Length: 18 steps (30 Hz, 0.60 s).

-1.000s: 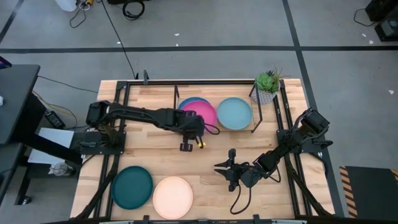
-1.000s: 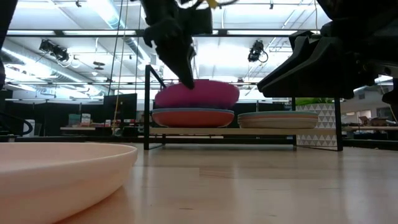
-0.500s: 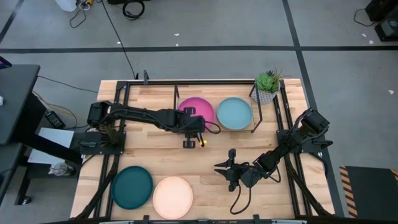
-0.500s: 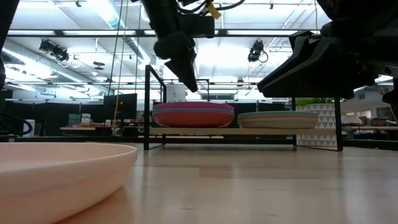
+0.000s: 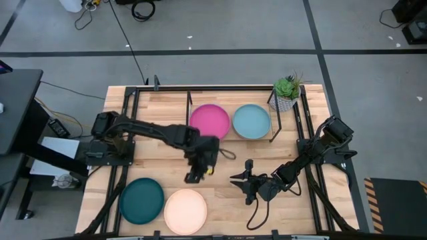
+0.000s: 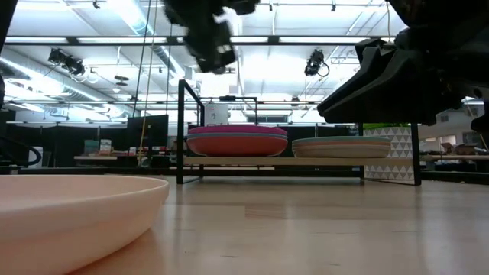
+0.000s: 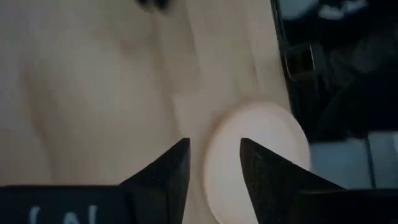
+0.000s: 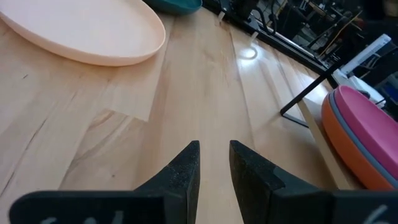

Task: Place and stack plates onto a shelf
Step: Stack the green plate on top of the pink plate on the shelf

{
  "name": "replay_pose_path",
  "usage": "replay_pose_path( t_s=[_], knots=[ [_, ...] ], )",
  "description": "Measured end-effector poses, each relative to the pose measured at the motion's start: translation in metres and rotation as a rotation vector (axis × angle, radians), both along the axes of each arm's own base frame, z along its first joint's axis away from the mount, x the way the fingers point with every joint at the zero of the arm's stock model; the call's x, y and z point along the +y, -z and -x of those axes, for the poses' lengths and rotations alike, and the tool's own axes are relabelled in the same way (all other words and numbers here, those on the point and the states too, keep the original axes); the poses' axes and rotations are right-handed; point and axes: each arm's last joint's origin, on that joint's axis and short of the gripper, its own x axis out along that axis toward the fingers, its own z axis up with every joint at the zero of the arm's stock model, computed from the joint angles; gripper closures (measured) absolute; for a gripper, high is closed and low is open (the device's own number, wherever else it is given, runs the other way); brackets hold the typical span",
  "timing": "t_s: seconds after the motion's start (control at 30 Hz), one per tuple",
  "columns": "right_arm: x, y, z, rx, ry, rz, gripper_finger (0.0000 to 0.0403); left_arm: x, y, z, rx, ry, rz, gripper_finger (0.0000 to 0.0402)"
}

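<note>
Your left gripper (image 5: 193, 177) hangs over the middle of the table (image 5: 160, 113), fingers parted and empty, well up and behind the peach plate (image 5: 185, 211). That plate lies at the table's front edge, with the dark teal plate (image 5: 141, 199) beside it toward the front left corner. On the shelf (image 6: 275, 161) along the back edge, the pink plate (image 5: 210, 121) tops a stack, and the light blue plate (image 5: 251, 121) tops the stack next to it. Your right gripper (image 5: 241, 181) waits low near the front right, fingers a little apart, nothing between them.
</note>
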Motion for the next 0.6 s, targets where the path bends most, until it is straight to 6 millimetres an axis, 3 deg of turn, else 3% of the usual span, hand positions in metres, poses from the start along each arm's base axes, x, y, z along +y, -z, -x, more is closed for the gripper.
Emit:
replay_pose_path(
  t_s=[0.37,0.6],
  knots=[
    [-0.002,-0.001,-0.002,0.021,-0.055,0.157,0.0310,-0.095,0.011,0.048,0.232,-0.066,-0.197,0.0260],
    [-0.008,-0.008,-0.010,-0.015,-0.077,0.263,0.0310,-0.117,0.047,0.081,0.464,-0.323,-0.226,0.0260]
  ],
)
